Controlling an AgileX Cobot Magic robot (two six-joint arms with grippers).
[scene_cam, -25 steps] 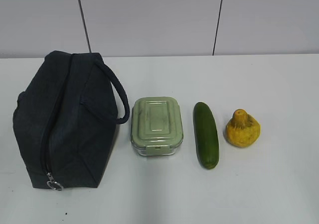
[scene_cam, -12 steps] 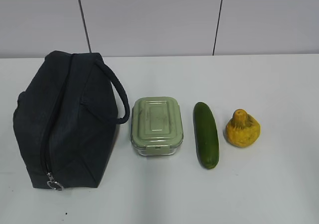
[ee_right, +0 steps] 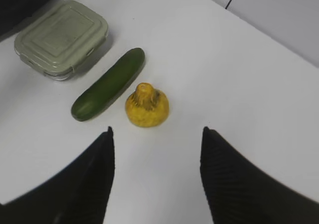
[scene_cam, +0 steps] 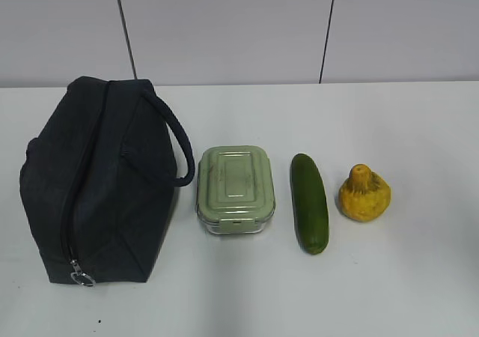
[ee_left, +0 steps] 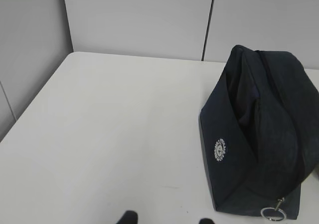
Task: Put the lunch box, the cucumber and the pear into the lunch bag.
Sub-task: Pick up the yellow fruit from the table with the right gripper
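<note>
The dark navy lunch bag (scene_cam: 101, 183) lies open on the left of the white table, its ring pull (scene_cam: 82, 279) at the near end; it also shows in the left wrist view (ee_left: 259, 134). The lunch box (scene_cam: 235, 189) with its pale green lid sits right of it, then the cucumber (scene_cam: 309, 202), then the yellow-orange pear (scene_cam: 364, 193). Neither gripper shows in the exterior view. My left gripper (ee_left: 167, 219) is open over bare table left of the bag. My right gripper (ee_right: 157, 132) is open and empty, just short of the pear (ee_right: 146, 105), with the cucumber (ee_right: 108, 84) and lunch box (ee_right: 62, 38) beyond.
The white table (scene_cam: 419, 277) ends at a grey panelled wall (scene_cam: 224, 30) behind. A side wall (ee_left: 30, 50) runs along the table's left edge in the left wrist view.
</note>
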